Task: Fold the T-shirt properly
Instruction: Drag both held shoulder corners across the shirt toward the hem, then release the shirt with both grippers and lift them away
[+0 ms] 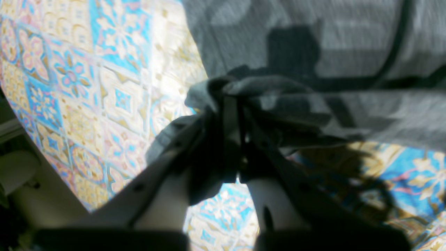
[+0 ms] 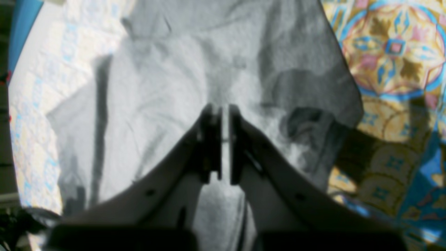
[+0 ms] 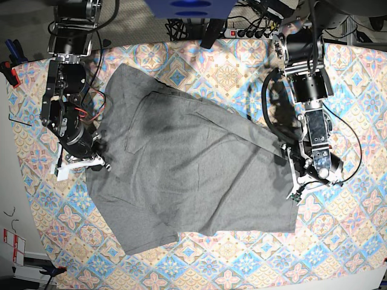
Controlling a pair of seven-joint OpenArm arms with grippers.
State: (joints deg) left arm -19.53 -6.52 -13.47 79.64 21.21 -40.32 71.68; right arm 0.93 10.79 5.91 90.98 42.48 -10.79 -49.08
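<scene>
Two pincers, only the left clamped on fabric. Left pincer (image 1: 240,115) pinching a bunched edge of the large plain heather-grey cotton T-shirt (image 3: 187,175); rest of the garment spread ahead of and beside it over the colourful tile-patterned tablecloth (image 3: 357,72) on the worktop. Right pincer (image 2: 221,139) closed above the opposite edge, cloth fanning out ahead of its tips. Step judged: carrying the held edge for a fold. Best done by lifting evenly, keeping the left grip tight, holding cloth taut to avoid creases, laying down flat before release.
</scene>
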